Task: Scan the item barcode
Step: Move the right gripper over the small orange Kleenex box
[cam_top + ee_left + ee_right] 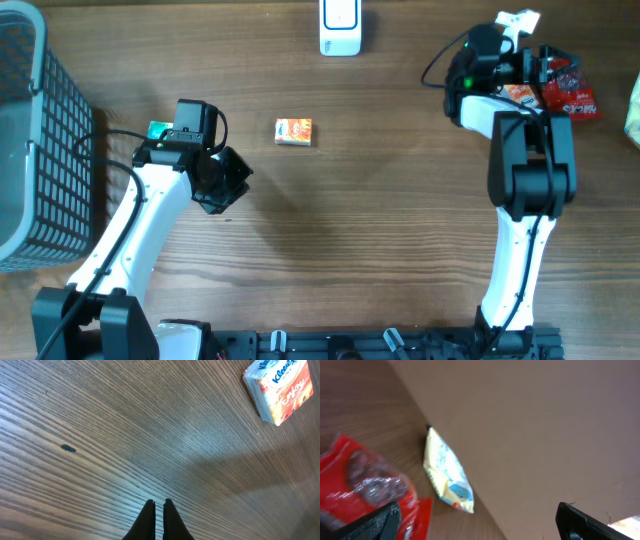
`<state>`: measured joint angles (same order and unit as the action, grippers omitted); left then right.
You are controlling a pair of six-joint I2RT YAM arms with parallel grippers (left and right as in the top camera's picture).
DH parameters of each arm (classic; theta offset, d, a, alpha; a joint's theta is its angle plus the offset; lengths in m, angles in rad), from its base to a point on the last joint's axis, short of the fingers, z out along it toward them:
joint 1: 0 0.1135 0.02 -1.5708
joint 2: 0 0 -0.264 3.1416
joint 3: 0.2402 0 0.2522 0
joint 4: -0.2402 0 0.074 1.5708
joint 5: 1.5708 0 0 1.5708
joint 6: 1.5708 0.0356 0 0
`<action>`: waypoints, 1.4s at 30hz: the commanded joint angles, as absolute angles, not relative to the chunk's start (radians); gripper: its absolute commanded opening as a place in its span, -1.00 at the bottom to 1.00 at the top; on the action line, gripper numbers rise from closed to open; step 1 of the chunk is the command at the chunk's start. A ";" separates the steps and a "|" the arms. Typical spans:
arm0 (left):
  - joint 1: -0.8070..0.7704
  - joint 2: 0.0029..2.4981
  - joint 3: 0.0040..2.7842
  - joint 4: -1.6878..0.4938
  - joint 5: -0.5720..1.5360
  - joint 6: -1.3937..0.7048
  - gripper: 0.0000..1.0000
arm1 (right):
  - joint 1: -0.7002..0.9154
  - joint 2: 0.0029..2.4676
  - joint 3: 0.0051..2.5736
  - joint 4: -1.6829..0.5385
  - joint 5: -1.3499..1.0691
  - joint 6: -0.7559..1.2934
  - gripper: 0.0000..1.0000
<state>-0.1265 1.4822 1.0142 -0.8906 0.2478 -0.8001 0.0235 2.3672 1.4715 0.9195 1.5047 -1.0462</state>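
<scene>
Our right end effector (477,510) gapes wide and empty. The red snack packet (365,485) lies at its 8 o'clock, toward the bench's (400,200) 2 o'clock. We judge it light, crinkly and slippery, so we'd pinch a sealed edge. Our left end effector (158,507) is closed, empty.

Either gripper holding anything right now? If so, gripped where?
Nothing is held. The left gripper is shut on air, with the tissue pack lying apart from it. The right gripper is wide open beside the red packet.
</scene>
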 commanded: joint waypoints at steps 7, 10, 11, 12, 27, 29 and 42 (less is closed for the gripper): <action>-0.121 1.468 1.010 -0.891 0.245 -0.694 -0.92 | 0.036 2.090 1.464 0.615 1.506 -0.746 0.96; -0.121 1.468 1.010 -0.895 0.245 -0.683 -0.91 | 0.083 2.032 1.464 0.307 1.397 -0.567 0.99; -0.121 1.468 1.010 -0.896 0.245 -0.683 -0.91 | 0.104 2.015 1.464 0.170 1.325 -0.486 0.99; -0.121 1.468 1.010 -0.899 0.245 -0.683 -0.91 | 0.129 1.993 1.464 0.002 1.216 -0.390 0.99; -0.122 1.468 1.010 -0.903 0.245 -0.680 -0.45 | 0.148 1.719 1.464 -0.680 -0.408 0.053 0.99; -0.122 1.468 1.010 -0.887 0.245 -0.680 -0.26 | 0.151 1.729 1.464 -0.702 -0.548 0.053 0.99; -0.121 1.468 1.010 -0.880 0.089 -0.689 1.00 | 0.358 1.916 1.464 -0.513 -0.574 0.249 0.97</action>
